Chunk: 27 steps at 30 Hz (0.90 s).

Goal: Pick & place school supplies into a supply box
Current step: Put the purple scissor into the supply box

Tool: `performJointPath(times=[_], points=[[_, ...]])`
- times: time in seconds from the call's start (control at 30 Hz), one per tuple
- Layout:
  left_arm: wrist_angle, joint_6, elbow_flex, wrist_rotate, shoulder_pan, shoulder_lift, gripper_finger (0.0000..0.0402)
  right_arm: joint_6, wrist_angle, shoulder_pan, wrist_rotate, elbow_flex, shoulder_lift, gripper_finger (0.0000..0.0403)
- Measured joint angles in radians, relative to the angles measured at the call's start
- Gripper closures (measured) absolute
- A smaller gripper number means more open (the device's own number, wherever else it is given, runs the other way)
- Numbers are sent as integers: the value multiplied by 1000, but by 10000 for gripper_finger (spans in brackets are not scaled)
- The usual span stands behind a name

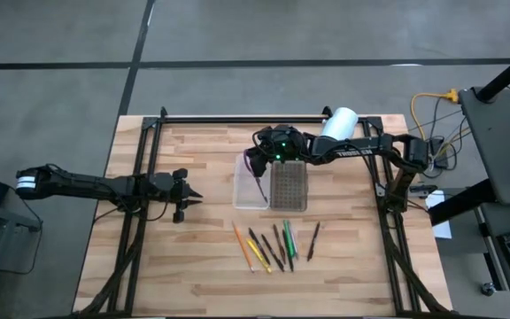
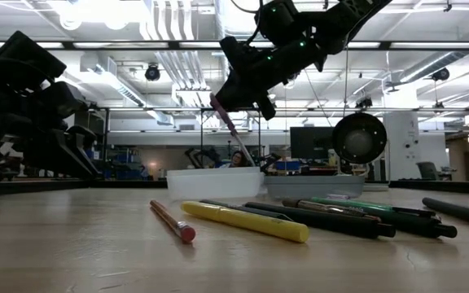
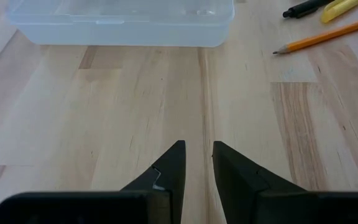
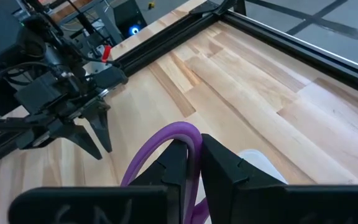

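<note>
One pale wooden table [image 1: 193, 257], grey concrete floor [image 1: 60, 35] around.

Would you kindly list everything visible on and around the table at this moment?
supply box: one, clear tray with grey ribbed lid, table centre.
scissors: one, purple-handled, held above the box.
pens and pencils: about eight, orange, yellow, green, dark, in a row in front of the box.
white cylinder: one, at the table's far edge.
left gripper: slightly open, empty, left of the box.
right gripper: shut on the scissors.
</note>
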Motion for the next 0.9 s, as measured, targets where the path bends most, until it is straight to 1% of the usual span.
performJointPath(times=[0.17, 0.27, 0.43, 0.73, 0.9], points=[[0, 0, 0, 0, 0, 0, 335, 0, -2, -2, -1, 0, 31, 381], [0, 0, 0, 0, 0, 0, 335, 0, -30, -5, -4, 23, 54, 382], [0, 0, 0, 0, 0, 0, 335, -1, -87, -5, -7, 84, 92, 383], [-2, 0, 0, 0, 0, 0, 335, -1, -217, -11, -15, 217, 226, 384], [0, 0, 0, 0, 0, 0, 335, -4, -325, -16, -14, 298, 278, 384]])
